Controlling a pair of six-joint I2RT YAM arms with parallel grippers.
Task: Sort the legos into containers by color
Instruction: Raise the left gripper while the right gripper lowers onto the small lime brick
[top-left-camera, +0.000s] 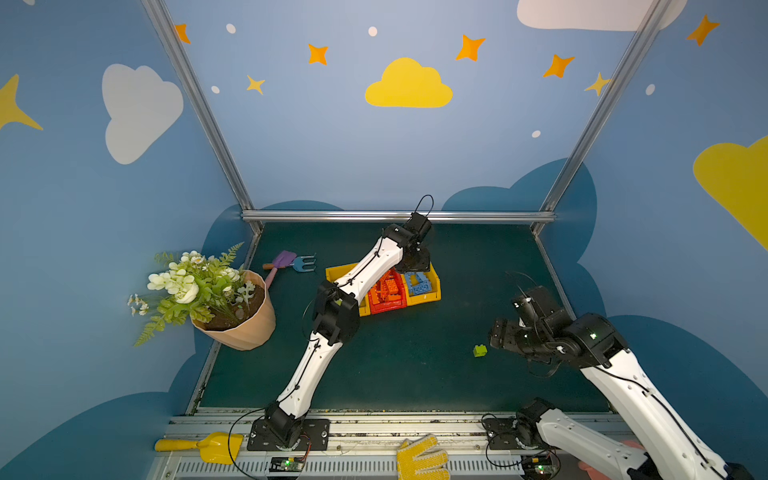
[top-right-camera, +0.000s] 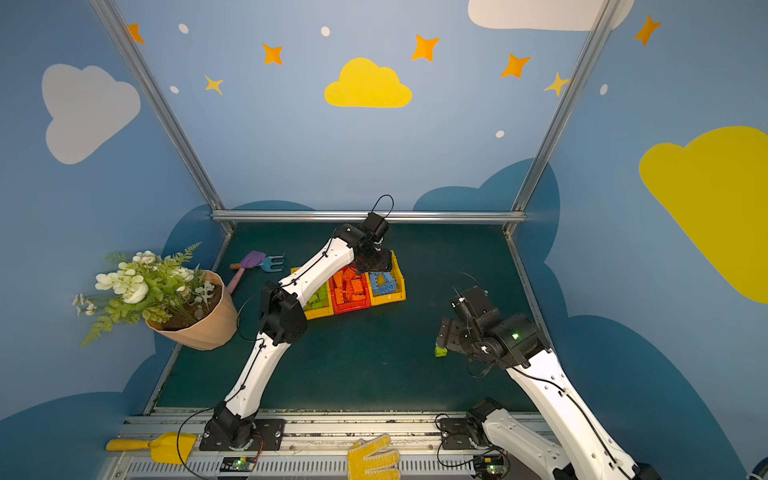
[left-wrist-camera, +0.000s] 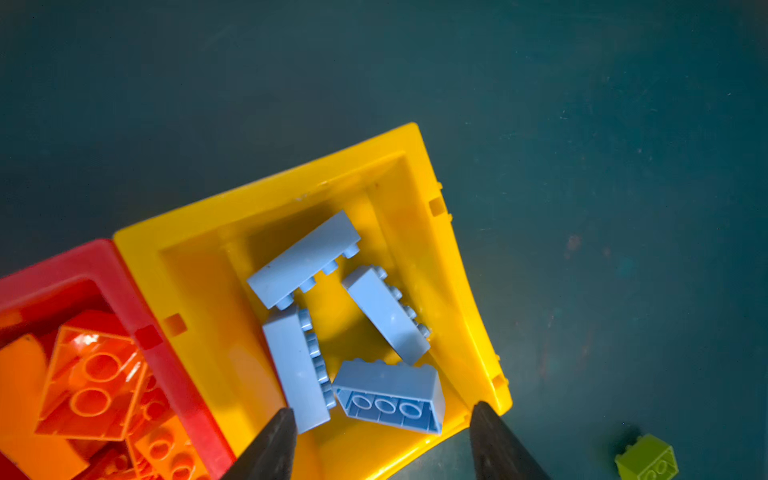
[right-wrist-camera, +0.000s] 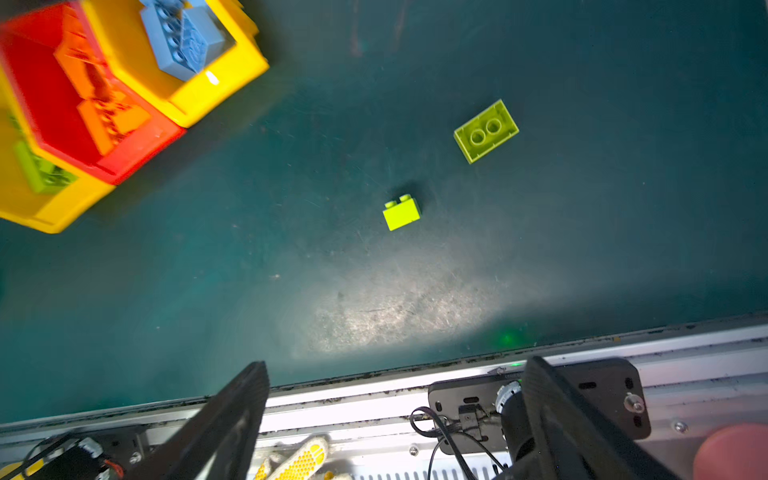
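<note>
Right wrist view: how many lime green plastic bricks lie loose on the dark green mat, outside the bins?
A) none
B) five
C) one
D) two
D: a small lime green plastic brick and a larger lime green plastic brick, which shows its hollow underside, both lie on the dark green mat, apart from the joined red and yellow plastic bins.

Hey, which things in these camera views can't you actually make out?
Lime green bricks in the left-hand yellow plastic bin: mostly covered by the white left arm in the top left view, blurred in the right wrist view.
Larger lime green brick lying studs down: missing from both top views, apparently under the right arm.
Left claw: only fingertips show; the frame edge cuts the rest.
</note>
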